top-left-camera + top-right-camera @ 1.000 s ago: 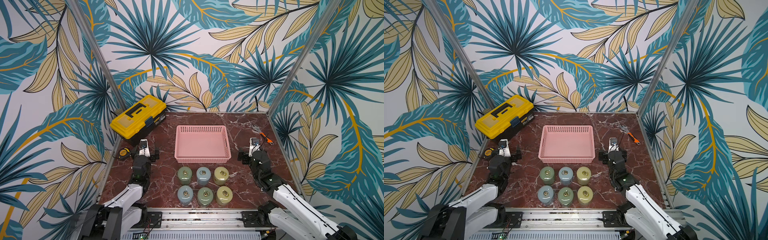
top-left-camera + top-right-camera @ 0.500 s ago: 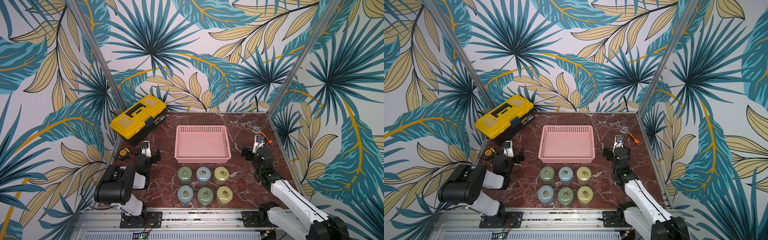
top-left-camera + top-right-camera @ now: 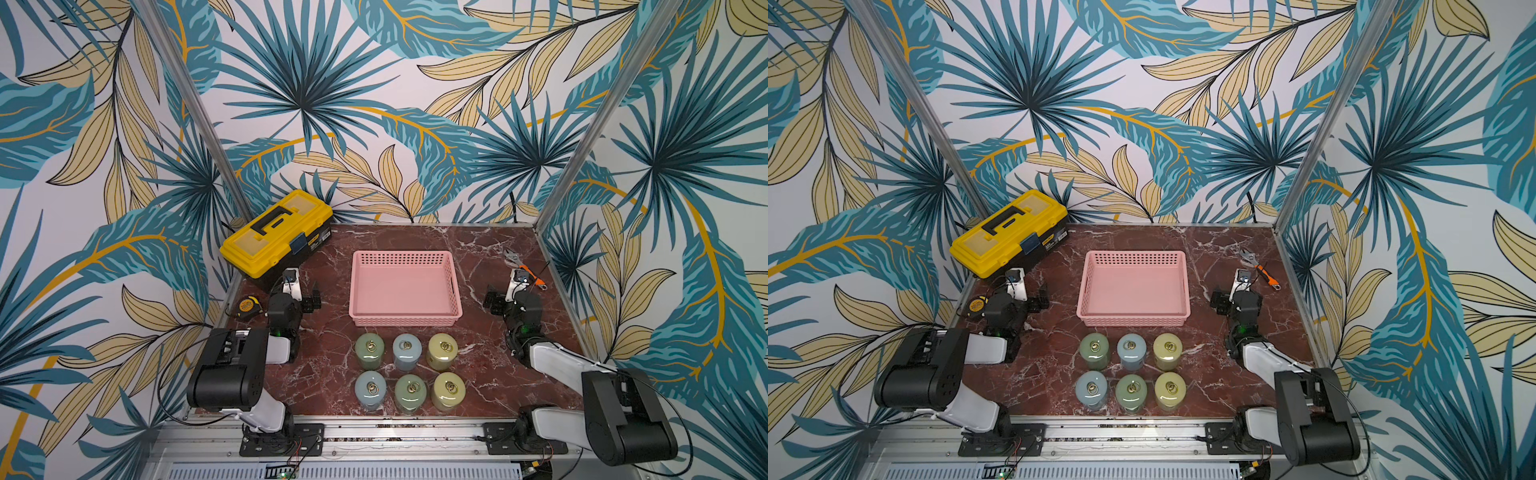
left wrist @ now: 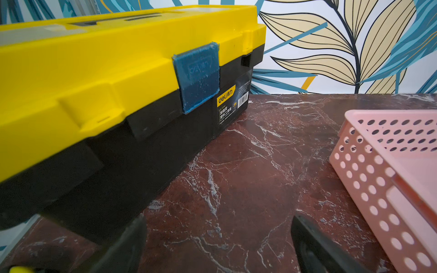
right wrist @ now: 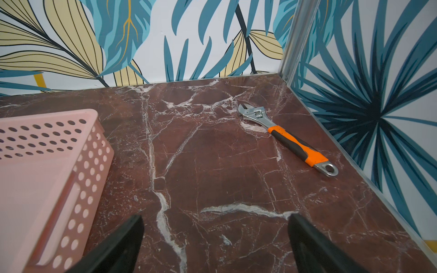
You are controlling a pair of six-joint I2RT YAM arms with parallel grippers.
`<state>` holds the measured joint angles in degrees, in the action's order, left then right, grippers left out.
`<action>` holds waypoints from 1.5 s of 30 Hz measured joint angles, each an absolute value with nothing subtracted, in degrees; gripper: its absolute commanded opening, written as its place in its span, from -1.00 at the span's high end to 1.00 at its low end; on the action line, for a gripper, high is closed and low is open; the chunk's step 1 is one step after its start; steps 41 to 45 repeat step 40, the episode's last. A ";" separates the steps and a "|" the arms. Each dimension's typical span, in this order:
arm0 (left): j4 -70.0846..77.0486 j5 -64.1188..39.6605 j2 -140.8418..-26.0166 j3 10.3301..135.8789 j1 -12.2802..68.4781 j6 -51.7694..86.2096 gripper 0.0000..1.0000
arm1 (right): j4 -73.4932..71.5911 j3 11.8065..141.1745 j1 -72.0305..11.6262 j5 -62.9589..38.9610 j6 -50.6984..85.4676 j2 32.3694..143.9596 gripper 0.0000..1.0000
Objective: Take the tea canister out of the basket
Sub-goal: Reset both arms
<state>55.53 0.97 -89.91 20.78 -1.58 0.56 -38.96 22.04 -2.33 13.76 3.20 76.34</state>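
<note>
A: Walls?
B: Three papered walls (image 3: 374,104), teal and tan palm leaves on white.
A: Surface?
B: Red-brown marble tabletop (image 3: 324,374), white veins. Aluminium posts (image 3: 210,137) at both far corners.

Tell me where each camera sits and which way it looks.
Top views: high at the front, looking down and back over the table, basket and six canisters; the left arm and right arm show.
Left wrist: low on the left arm, facing the back wall past the yellow toolbox; the open left end effector shows.
Right wrist: low on the right arm, facing the back corner and wrench; the open right end effector shows.
Shared: both wrist views catch the basket, from opposite sides.
</note>
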 measured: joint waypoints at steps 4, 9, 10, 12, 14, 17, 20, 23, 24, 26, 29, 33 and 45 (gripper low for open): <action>55.35 0.95 -89.91 20.78 -1.58 0.60 -1.00 | -48.58 20.56 -2.17 14.24 3.40 84.09 -0.99; 55.00 0.95 -89.91 20.78 -1.58 0.64 -1.00 | -49.47 21.06 -2.17 15.16 3.84 86.89 -0.99; 54.96 0.95 -89.91 20.78 -1.58 0.64 -1.00 | -49.45 21.39 -2.17 15.20 3.86 86.74 -0.98; 54.96 0.95 -89.91 20.78 -1.58 0.67 -1.00 | -50.15 21.74 -2.17 15.33 3.84 86.70 -0.99; 54.96 0.95 -89.91 20.78 -1.58 0.64 -1.00 | -50.39 21.78 -2.17 15.38 3.84 86.67 -0.99; 54.98 0.95 -89.91 20.78 -1.58 0.60 -1.00 | -50.39 21.78 -2.17 15.38 3.84 86.67 -0.99; 54.98 0.97 -89.91 20.78 -1.56 0.56 -1.00 | -50.41 21.78 -2.17 15.38 3.84 86.67 -0.99; 54.98 0.97 -89.91 20.78 -1.56 0.51 -1.00 | -50.41 21.78 -2.17 15.38 3.84 86.67 -0.99; 54.98 0.99 -89.91 20.78 -1.56 0.49 -1.00 | -50.41 21.78 -2.17 15.38 3.84 86.67 -0.99; 54.98 0.99 -89.91 20.78 -1.56 0.49 -1.00 | -50.41 21.78 -2.17 15.38 3.84 86.67 -0.99; 54.98 1.02 -89.91 20.78 -1.56 0.49 -1.00 | -50.41 21.78 -2.17 15.38 3.84 86.67 -0.99; 54.98 0.99 -89.91 20.78 -1.54 0.49 -1.00 | -50.39 21.78 -2.17 15.38 3.84 86.67 -0.99; 55.00 1.21 -89.91 20.78 -1.39 0.47 -1.00 | -50.41 21.78 -2.17 15.38 3.84 86.67 -0.99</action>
